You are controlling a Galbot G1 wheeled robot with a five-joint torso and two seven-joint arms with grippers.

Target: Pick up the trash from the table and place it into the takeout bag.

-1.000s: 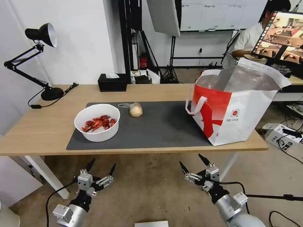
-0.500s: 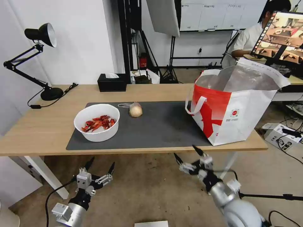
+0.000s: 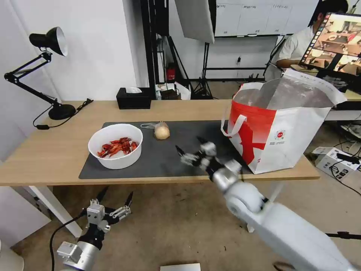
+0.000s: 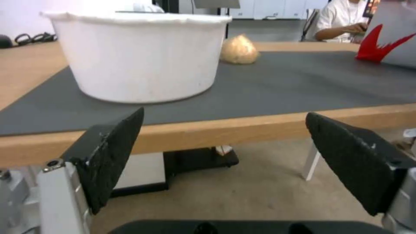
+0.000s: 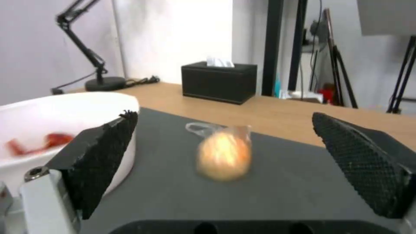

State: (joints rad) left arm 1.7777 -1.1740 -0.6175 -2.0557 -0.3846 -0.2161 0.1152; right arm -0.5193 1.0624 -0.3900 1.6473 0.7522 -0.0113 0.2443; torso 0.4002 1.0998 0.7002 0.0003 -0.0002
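Trash, a small clear bag with beige lump (image 3: 161, 131), lies near the surface's (image 3: 56, 150) far mat edge, the right pincer (image 3: 192, 149) released and aimed at it for grasping.

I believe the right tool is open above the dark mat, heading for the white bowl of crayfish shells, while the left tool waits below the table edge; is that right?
Not quite: the right tool is open above the dark mat, but the right wrist view centres the small clear bag with the beige lump between its fingers, not the white bowl. The left tool does wait below the table edge.
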